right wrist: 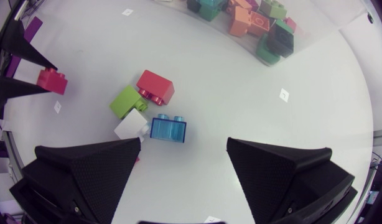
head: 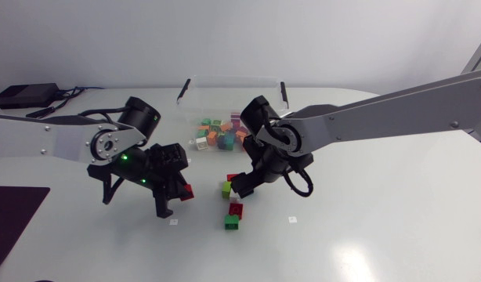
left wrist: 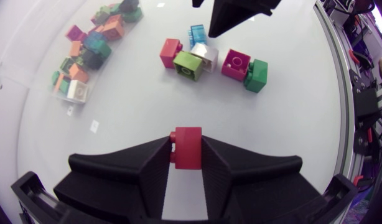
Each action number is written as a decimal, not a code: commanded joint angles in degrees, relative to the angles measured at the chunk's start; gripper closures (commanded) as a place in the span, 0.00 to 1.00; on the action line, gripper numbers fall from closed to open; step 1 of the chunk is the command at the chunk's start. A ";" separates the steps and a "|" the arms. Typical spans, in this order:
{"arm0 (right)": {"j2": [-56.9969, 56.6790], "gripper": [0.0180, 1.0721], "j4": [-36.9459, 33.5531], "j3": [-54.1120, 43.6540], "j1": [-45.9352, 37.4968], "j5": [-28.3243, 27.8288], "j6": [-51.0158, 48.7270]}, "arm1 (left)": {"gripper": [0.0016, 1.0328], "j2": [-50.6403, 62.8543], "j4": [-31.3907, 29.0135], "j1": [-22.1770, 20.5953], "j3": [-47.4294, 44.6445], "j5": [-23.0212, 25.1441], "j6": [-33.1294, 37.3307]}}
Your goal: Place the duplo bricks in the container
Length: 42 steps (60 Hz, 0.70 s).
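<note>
My left gripper (head: 180,190) is shut on a red brick (left wrist: 188,148), held just above the table, left of the loose bricks. My right gripper (right wrist: 185,162) stands open over a cluster of a blue brick (right wrist: 168,127), a white brick (right wrist: 131,125), a lime brick (right wrist: 126,101) and another red brick (right wrist: 155,87); the blue one lies just ahead of its fingers. A magenta brick (left wrist: 235,64) and a green brick (left wrist: 257,75) lie together beside that cluster. The clear container (head: 234,86) at the back holds several coloured bricks (head: 217,135).
A black box (head: 25,95) with cables sits at the back left. A dark mat (head: 13,215) lies at the left front edge. Small white markers (head: 293,219) dot the table. Bare table stretches to the front and right.
</note>
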 commanded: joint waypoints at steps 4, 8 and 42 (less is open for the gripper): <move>2.20 0.08 -0.37 1.98 0.47 1.16 -1.54 | 0.84 -4.36 -1.21 1.62 -0.05 0.23 -0.74; 2.73 0.08 -0.90 2.68 0.47 1.25 -1.81 | 0.84 -6.03 -2.00 1.88 0.65 0.23 -1.09; 8.18 0.19 -3.45 6.63 1.35 1.60 -1.46 | 0.84 -12.01 0.81 6.19 10.94 3.39 -12.34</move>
